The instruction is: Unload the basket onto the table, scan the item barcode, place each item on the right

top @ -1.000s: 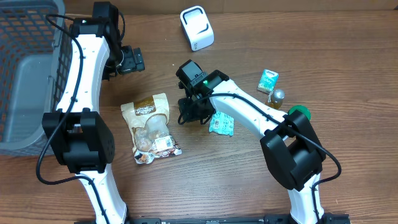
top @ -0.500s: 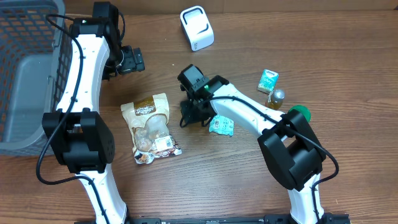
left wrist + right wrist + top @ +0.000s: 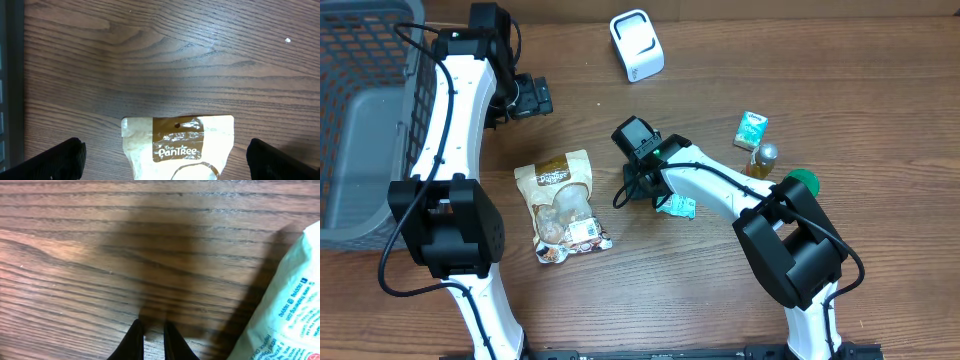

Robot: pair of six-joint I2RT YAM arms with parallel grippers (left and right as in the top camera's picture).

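A white barcode scanner (image 3: 636,45) stands at the back of the table. A tan and brown snack pouch (image 3: 565,205) lies flat at centre left, its "PanTree" top (image 3: 177,145) showing in the left wrist view. My left gripper (image 3: 530,97) hangs open behind the pouch, and its fingers (image 3: 55,160) straddle the pouch top from above. A teal and white packet (image 3: 677,205) lies partly under my right arm. My right gripper (image 3: 625,193) is shut on nothing, tips (image 3: 154,340) low over bare wood, with the packet (image 3: 295,315) just to their right.
A grey mesh basket (image 3: 360,120) fills the left edge. A small teal box (image 3: 751,129), a small bottle (image 3: 765,157) and a green cap (image 3: 800,181) sit at the right, beside my right arm's elbow.
My right wrist has slid a little toward the front right, covering more of the teal packet, and its fingers have drawn closer together. The left arm and the pouch have not moved.
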